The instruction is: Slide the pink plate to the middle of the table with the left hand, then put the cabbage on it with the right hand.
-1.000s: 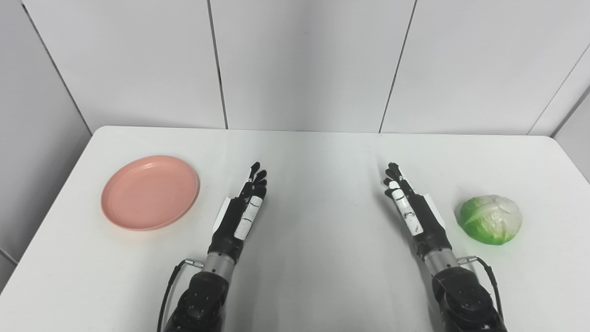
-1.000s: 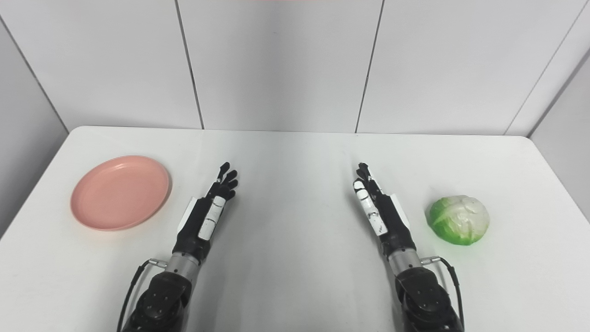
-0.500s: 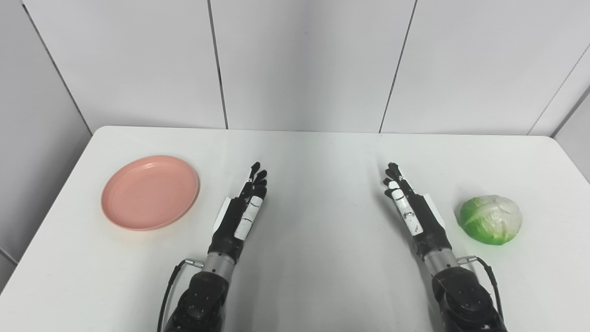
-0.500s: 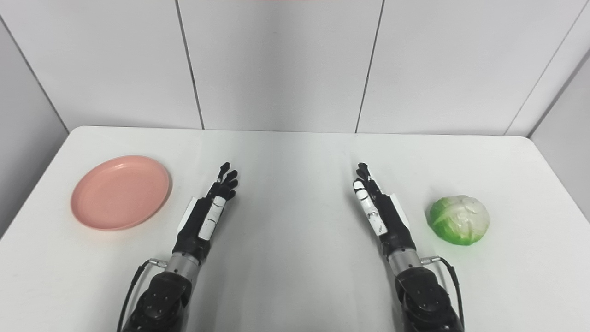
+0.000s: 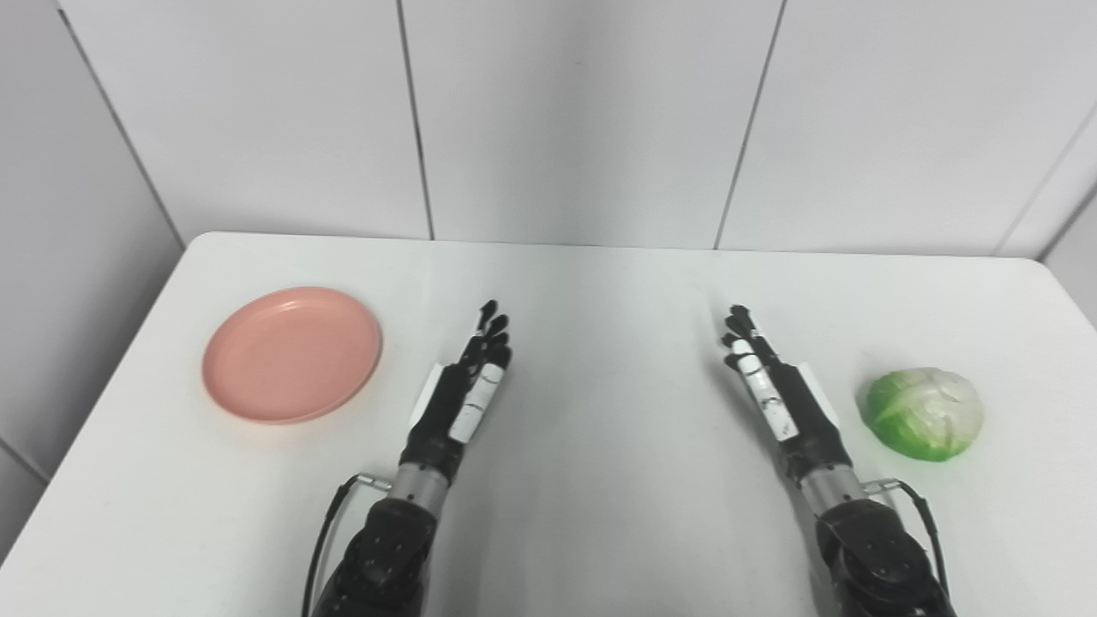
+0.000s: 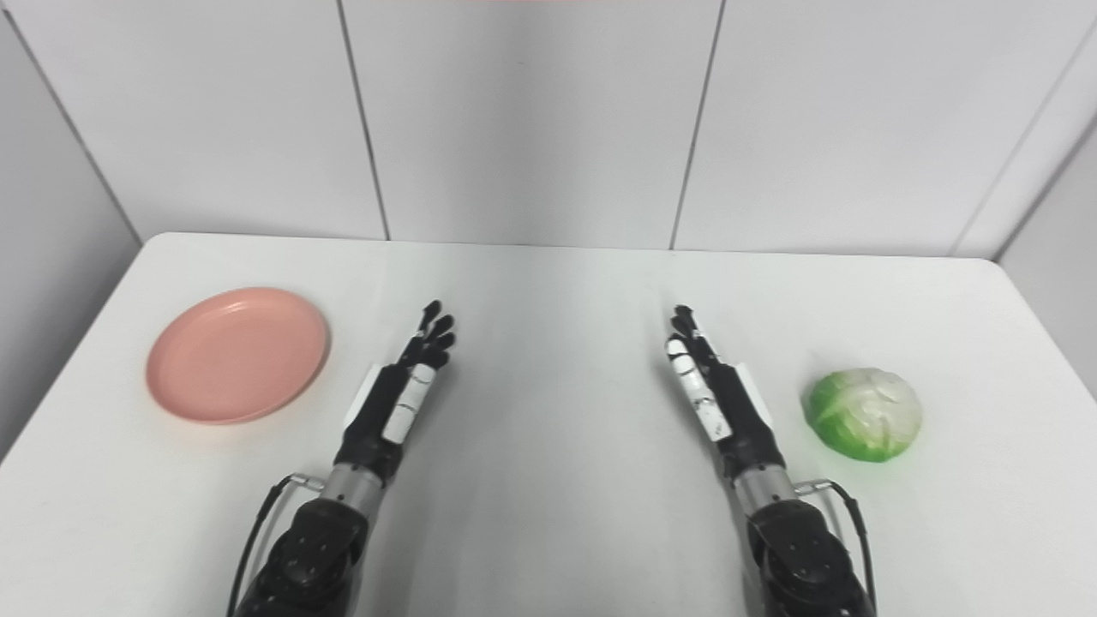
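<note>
So only the head cameras have shifted slightly, while the pink plate (image 5: 292, 355) sits well left of the empty, straight-fingered left hand (image 5: 465, 386), and the cabbage (image 5: 924, 413) lies right of the equally empty right hand (image 5: 776, 394): nothing started.

Left robot hand (image 5: 463, 394), right robot hand (image 5: 776, 398) (both outstretched, empty).
</note>
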